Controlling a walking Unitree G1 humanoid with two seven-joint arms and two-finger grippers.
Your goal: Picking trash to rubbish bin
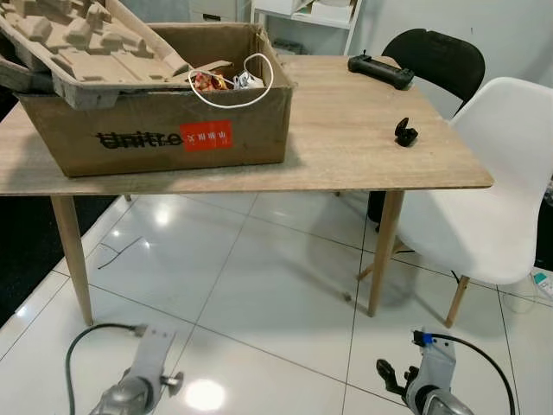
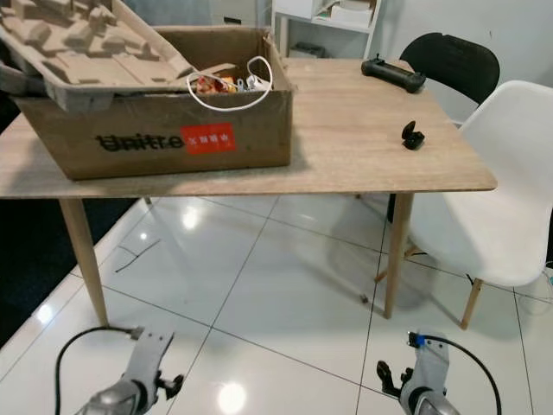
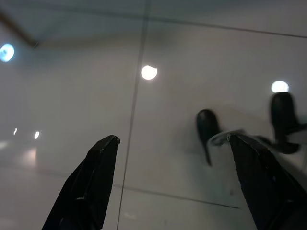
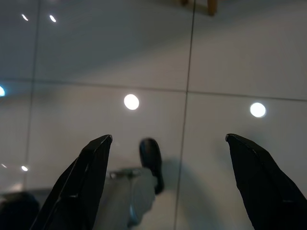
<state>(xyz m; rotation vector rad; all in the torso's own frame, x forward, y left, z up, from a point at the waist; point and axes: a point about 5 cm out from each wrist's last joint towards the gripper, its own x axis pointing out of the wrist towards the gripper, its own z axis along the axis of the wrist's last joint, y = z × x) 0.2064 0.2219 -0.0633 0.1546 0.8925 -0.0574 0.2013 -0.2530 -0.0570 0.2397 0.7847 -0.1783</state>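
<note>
A brown cardboard box [image 1: 164, 130] stands on the left half of the wooden table [image 1: 363, 147]. It holds moulded pulp packing [image 1: 78, 43], a white cable loop [image 1: 251, 82] and coloured wrappers [image 1: 207, 82]. Both silver arms hang low over the tiled floor, the left arm [image 1: 130, 389] and the right arm [image 1: 432, 385], well short of the table. In the left wrist view my left gripper [image 3: 172, 138] is open above bare tiles with nothing between its fingers. In the right wrist view my right gripper [image 4: 169, 138] is open the same way.
A black controller [image 1: 380, 71] and a small black case [image 1: 405, 132] lie on the table's right half. A white chair [image 1: 501, 190] and a black chair [image 1: 436, 56] stand to the right. Glossy floor tiles [image 1: 259, 285] stretch between me and the table legs.
</note>
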